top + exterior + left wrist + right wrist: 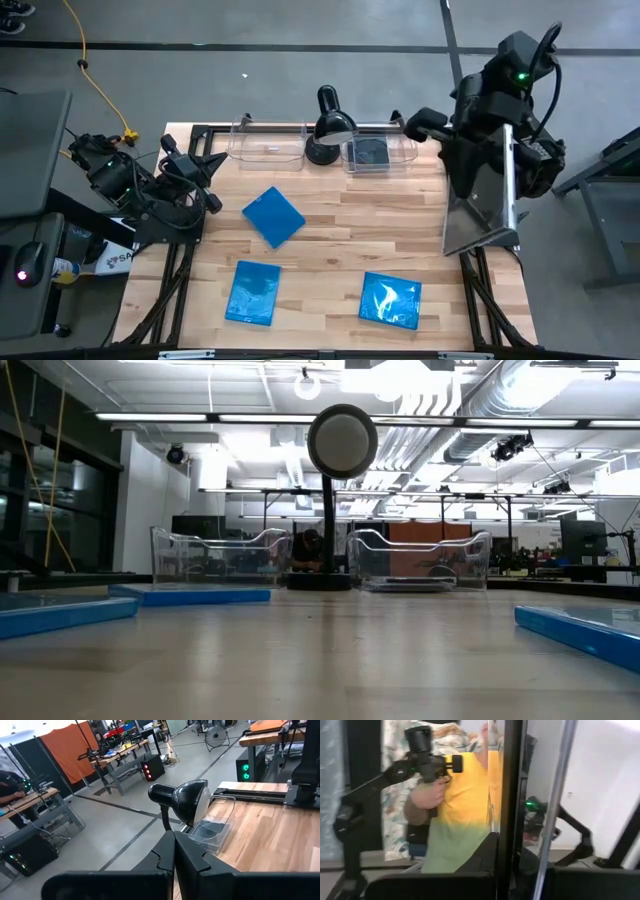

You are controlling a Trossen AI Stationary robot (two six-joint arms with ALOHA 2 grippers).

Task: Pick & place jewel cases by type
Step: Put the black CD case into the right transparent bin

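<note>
Roughly, half was done: dark jewel cases (372, 152) were seen stacked in the right bin (404, 156), three blue cases (273, 216) (252, 293) (391, 300) were left on the desk (330, 250), left bin (266, 150) unfilled, left pincer parked closed, nothing gripped, right pincer closed on a dark flat case.

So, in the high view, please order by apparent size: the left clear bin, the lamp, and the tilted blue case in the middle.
1. Left clear bin, the largest.
2. Tilted blue case.
3. Lamp, though head and base together look close to the case, so this order is unsure.
</note>
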